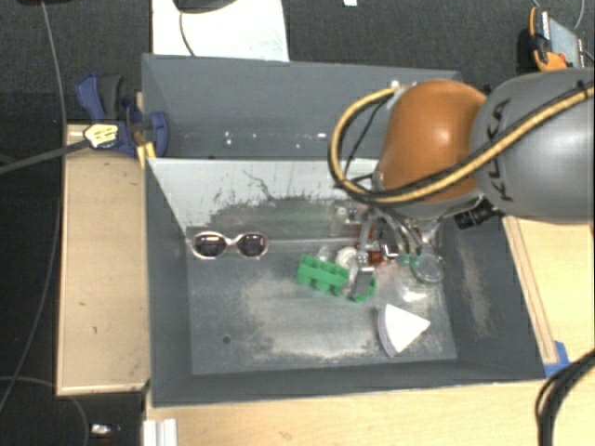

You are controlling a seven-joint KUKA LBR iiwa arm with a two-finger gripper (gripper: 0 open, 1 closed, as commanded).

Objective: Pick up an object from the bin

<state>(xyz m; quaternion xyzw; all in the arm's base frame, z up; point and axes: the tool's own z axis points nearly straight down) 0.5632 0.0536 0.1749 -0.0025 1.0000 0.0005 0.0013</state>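
Observation:
My gripper (365,254) hangs low in the middle right of the bin, under the arm's orange cover. Its lower end stands right over the right end of a green plastic toy piece (321,275) with knobs on top, which lies on the bin floor. Whether it touches the green piece I cannot tell. A small clear round thing (428,268) lies just to the gripper's right. A white wedge-shaped piece (402,328) rests on the floor below and to the right of the gripper.
A pair of sunglasses with pale frames (229,244) lies at the left of the bin, near the back wall. The arm and its cables hang over the bin's back right part.

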